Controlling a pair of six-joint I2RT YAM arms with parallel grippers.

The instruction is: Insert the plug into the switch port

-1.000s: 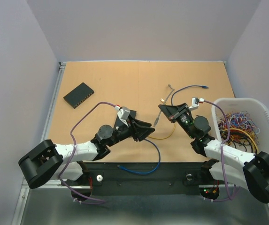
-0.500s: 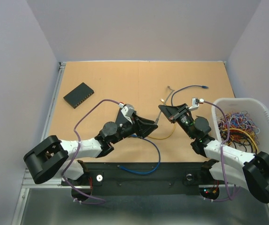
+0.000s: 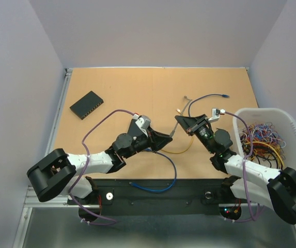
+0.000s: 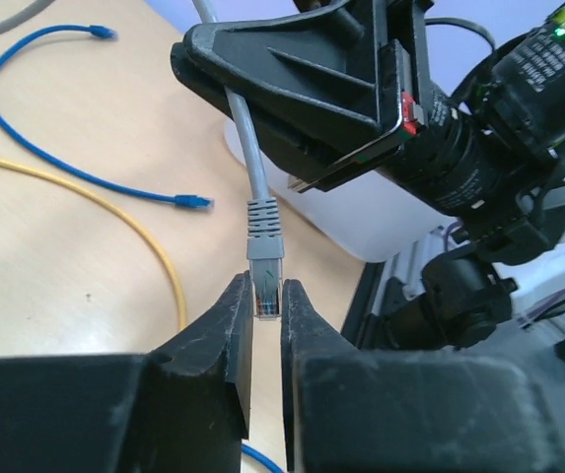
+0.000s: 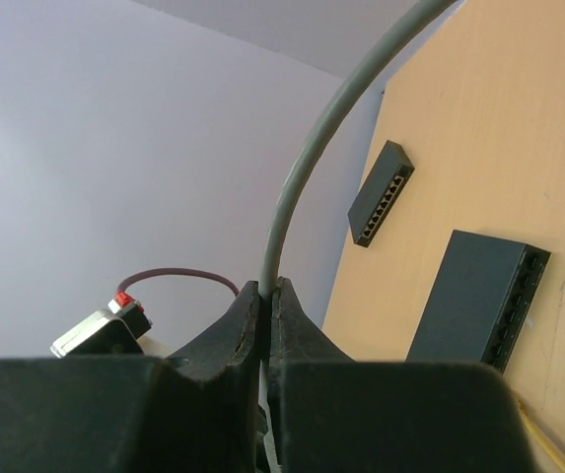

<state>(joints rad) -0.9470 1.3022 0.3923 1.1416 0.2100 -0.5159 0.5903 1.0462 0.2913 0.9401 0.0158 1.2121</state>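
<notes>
The left arm reaches low across the table (image 3: 137, 88) from the near left, forearm stretched toward the middle. The left gripper (image 4: 265, 296) has its jaws pinched to a narrow gap on the clear plug (image 4: 265, 271) of the grey cable (image 4: 252, 158). The right arm leans in from the near right, and the right gripper (image 5: 265, 294) is clamped tight on the same cable a little way up from the plug. One switch (image 3: 87, 105) lies flat at the far left, well apart from both grippers, and another lies right behind the left gripper.

Pale lilac walls (image 3: 163, 31) (evenly lit) enclose a wooden table (image 3: 137, 88).
</notes>
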